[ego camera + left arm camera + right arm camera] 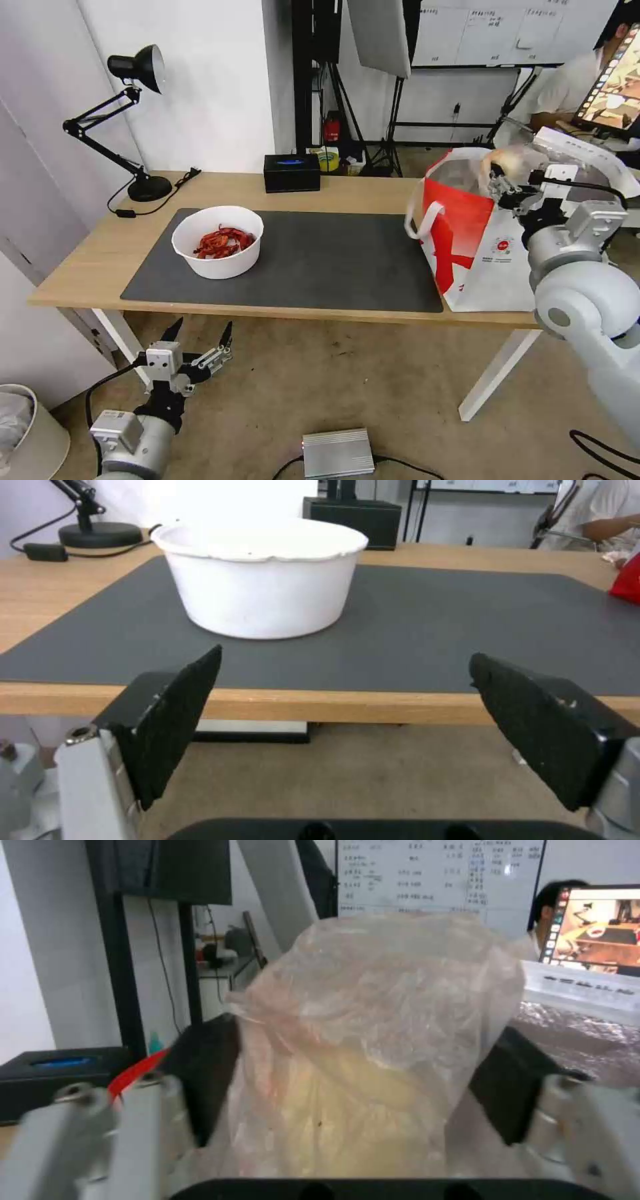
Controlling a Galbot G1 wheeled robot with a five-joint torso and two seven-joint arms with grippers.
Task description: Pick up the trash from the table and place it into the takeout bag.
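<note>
In the head view, the right pincer point(499, 183) is letting go of a beige lump wrapped in clear plastic point(508, 159) over the open mouth of the takeout bag point(480, 250), which stands at the right end of the tabletop point(87, 257). The white bowl of red scraps point(218, 241) sits on the left part of the dark mat point(320, 263). The left pincer point(200, 333) hangs open below the near edge, in front of the bowl.

In the left wrist view, the bowl point(260, 580) stands beyond the spread fingers point(180, 715), apart from them.

In the right wrist view, the lump point(373, 1055) sits loosely between the two black pads point(207, 1075), bulging out past them.
</note>
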